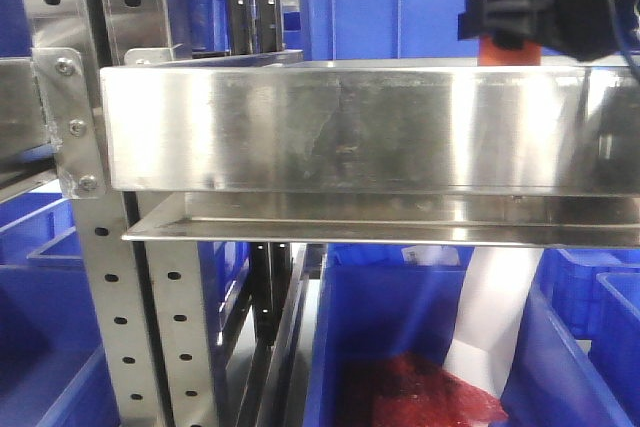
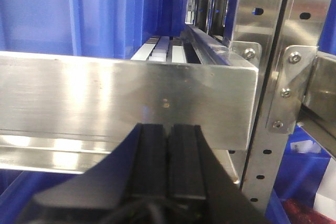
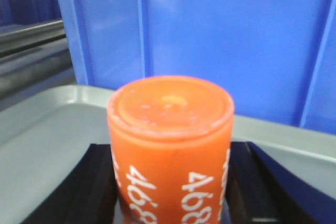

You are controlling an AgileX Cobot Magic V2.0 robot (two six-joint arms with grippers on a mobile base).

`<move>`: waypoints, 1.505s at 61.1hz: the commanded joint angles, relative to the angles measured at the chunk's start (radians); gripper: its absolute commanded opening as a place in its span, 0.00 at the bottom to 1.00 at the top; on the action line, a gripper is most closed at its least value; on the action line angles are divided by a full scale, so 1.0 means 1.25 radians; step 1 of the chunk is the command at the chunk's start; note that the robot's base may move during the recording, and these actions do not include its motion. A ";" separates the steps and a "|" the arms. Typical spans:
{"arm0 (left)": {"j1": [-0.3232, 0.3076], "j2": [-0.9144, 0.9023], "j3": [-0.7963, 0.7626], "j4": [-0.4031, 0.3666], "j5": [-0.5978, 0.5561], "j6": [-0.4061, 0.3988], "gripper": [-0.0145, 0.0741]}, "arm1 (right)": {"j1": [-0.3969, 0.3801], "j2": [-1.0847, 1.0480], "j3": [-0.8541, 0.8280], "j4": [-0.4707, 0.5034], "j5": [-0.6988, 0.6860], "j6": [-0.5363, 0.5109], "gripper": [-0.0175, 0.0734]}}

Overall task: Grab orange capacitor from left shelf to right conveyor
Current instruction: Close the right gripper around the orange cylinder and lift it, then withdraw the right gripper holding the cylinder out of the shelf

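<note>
As the orange capacitor stands upright in the right tool (pads look clamped), exit is up over left shelf lip.

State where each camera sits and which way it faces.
Front view: before the left shelf, facing its front lip head-on; right gripper at the orange capacitor, upper right.
Left wrist: low before the lip of the next shelf to the left; shut left gripper at bottom.
Right wrist: over the shelf floor, facing a blue bin wall; right gripper clasping the capacitor.
Shared: front and right wrist both show the capacitor.
</note>
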 commanded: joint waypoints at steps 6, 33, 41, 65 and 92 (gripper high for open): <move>-0.005 -0.009 -0.003 -0.001 -0.072 -0.001 0.02 | -0.005 -0.125 -0.025 -0.001 0.008 -0.006 0.32; -0.005 -0.009 -0.003 -0.001 -0.072 -0.001 0.02 | -0.117 -0.481 0.005 -0.037 0.482 -0.007 0.32; -0.005 -0.009 -0.003 -0.001 -0.072 -0.001 0.02 | -0.130 -0.609 0.048 -0.037 0.583 -0.007 0.32; -0.005 -0.009 -0.003 -0.001 -0.072 -0.001 0.02 | -0.130 -1.025 0.107 -0.037 0.886 -0.007 0.32; -0.005 -0.009 -0.003 -0.001 -0.072 -0.001 0.02 | -0.130 -1.178 0.105 -0.037 0.866 -0.007 0.32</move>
